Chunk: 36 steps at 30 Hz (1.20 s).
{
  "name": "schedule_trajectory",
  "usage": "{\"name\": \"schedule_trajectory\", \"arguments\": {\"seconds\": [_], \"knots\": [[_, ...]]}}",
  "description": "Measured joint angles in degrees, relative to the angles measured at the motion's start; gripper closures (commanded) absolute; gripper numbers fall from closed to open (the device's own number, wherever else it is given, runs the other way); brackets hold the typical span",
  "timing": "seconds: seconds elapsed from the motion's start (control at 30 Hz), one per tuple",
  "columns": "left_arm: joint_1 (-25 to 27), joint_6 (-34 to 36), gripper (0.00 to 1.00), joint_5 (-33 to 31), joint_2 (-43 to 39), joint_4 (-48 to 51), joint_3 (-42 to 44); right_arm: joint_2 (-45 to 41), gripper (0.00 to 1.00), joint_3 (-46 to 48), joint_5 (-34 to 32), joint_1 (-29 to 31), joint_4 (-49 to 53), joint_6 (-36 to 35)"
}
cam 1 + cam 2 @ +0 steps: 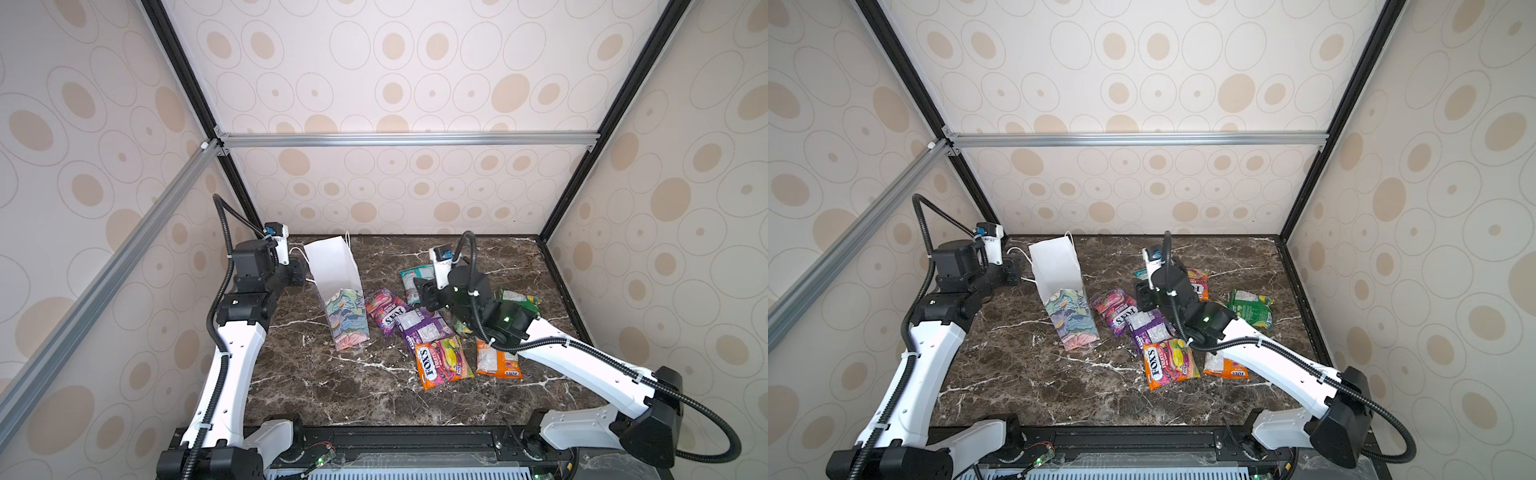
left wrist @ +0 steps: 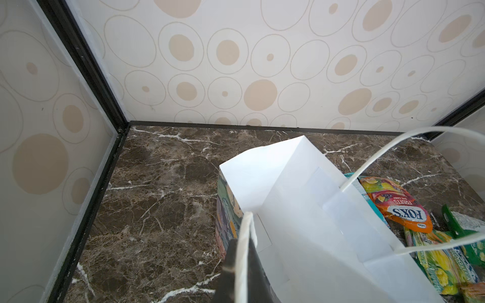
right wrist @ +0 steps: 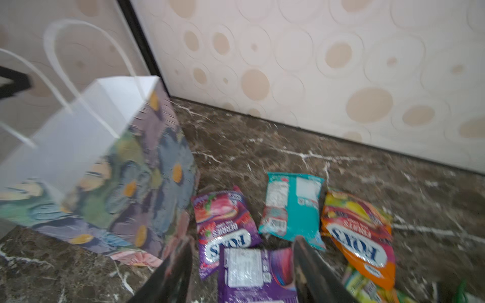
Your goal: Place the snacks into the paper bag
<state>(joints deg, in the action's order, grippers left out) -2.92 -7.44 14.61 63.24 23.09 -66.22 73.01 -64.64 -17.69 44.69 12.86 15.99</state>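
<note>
The left jaws are pinching the paper bag by its cord handle to hold it open, while the right jaws are hanging apart, empty, over the purple packet to grab it

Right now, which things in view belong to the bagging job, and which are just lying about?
Job: paper bag; teal packet, berries packet, purple packet, front fruits packet, rear fruits packet, orange packet, green packet.
Just surroundings: marble tabletop, patterned walls.
</note>
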Motion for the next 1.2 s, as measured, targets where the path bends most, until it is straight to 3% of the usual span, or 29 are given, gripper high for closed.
{"name": "schedule_trajectory", "arguments": {"seconds": [0.1, 0.27, 0.47, 0.8, 1.2], "knots": [[-0.13, -0.02, 1.0, -0.46, -1.7, -1.4, 1.57, -0.39, 0.38, 1.14, 3.26, -5.16, 7.93, 3.15], [-0.31, -0.24, 1.0, -0.66, -2.64, -2.38, 2.36, -0.5, 0.38, 1.11, 5.22, -5.66, 18.67, 5.07], [-0.37, -0.33, 1.0, -0.63, -2.6, -2.95, 3.02, -3.04, 0.39, 5.33, 6.67, -8.2, 23.52, 7.23], [-0.55, -1.2, 1.0, 0.74, -2.58, -4.28, 3.56, -3.63, 0.41, 12.81, 10.54, -11.39, 23.56, 12.68], [-0.59, -1.68, 1.0, 2.14, -2.01, -4.22, 3.52, -8.31, 0.42, 27.61, 12.17, -12.41, 10.51, 15.96]]}}
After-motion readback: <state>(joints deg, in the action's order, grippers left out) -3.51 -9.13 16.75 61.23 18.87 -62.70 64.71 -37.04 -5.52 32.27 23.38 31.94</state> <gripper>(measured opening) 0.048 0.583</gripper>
